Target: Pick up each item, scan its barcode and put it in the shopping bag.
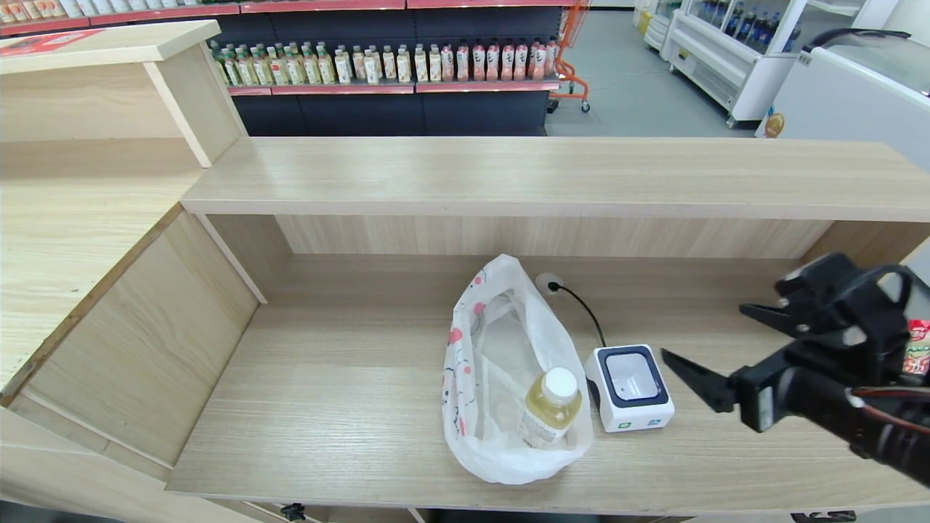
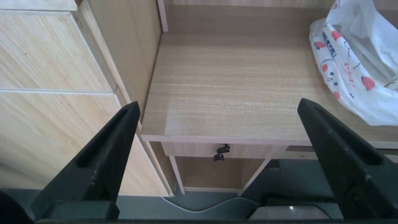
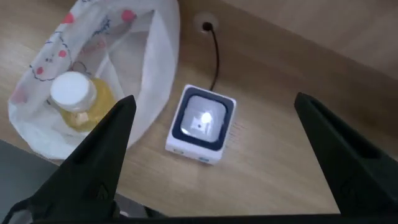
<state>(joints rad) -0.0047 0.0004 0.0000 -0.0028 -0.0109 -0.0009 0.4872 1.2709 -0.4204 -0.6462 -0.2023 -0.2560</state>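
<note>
A white shopping bag [image 1: 459,363] with red spots lies open on the wooden bench [image 1: 327,407]. Inside it lies a yellowish bottle [image 1: 554,407] with a white cap. Just beside the bag sits a small white barcode scanner [image 1: 629,386]. The right gripper [image 1: 703,331] hovers near the scanner, released and empty. The left gripper [image 2: 219,109], also released and empty, hangs above the bench's front edge, well apart from the bag.
</note>
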